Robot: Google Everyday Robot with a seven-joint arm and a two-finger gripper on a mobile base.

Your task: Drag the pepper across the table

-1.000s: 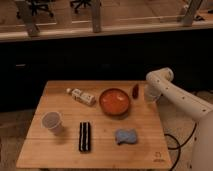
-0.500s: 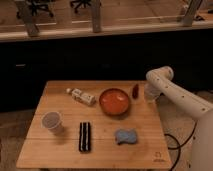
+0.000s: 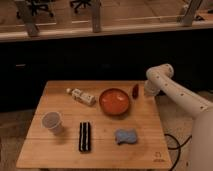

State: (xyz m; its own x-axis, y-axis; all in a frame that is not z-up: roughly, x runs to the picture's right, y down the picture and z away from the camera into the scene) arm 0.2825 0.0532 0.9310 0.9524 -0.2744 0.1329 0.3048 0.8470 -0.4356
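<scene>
Pepper [image 3: 135, 90] — laid near the table's [image 3: 105, 147] far edge; gripper [image 3: 148, 90] positioned just beside it, presumably for dragging — not gripped.

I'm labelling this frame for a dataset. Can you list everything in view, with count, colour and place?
table: 1, light-brown wood, centre of view
pepper: 1, dark red, far right of the table, right of the bowl
bowl: 1, orange-red, mid-table, toward the far side
bottle: 1, pale, lying left of the bowl
cup: 1, whitish, left side
flat bar: 1, black, near side, right of the cup
sponge: 1, blue, near side, right of the flat bar
office chairs: 2, dark, background
cable: 1, dark, floor right of the table
arm: 1, white, from the right
end effector: 1, pale, just right of the pepper
</scene>
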